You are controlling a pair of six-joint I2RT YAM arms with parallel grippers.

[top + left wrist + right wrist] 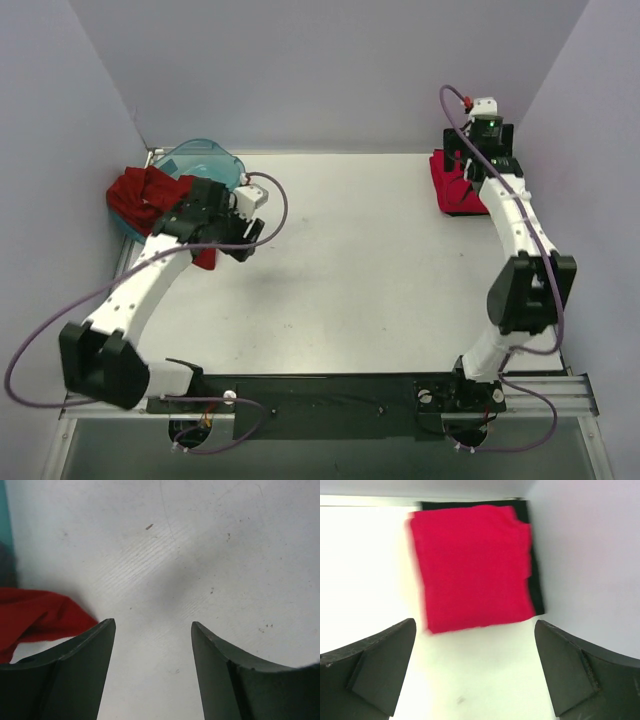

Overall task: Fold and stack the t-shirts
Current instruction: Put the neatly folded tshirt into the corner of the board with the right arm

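Note:
The bright crimson-pink t-shirt (475, 565) lies flat-folded on the folded black t-shirt (536, 587) at the back right corner (447, 185). My right gripper (475, 630) hovers open and empty just in front of this stack (467, 172). The darker brick-red t-shirt (145, 195) is crumpled and hangs out of the teal tub at the back left. One end of it lies on the table (35, 615). My left gripper (152, 625) is open and empty over bare table, just right of that cloth (240, 238).
The translucent teal plastic tub (205, 160) stands at the back left, its edge showing in the left wrist view (5, 515). Grey walls close the table on the left, back and right. The right wall (590, 555) is close beside the stack.

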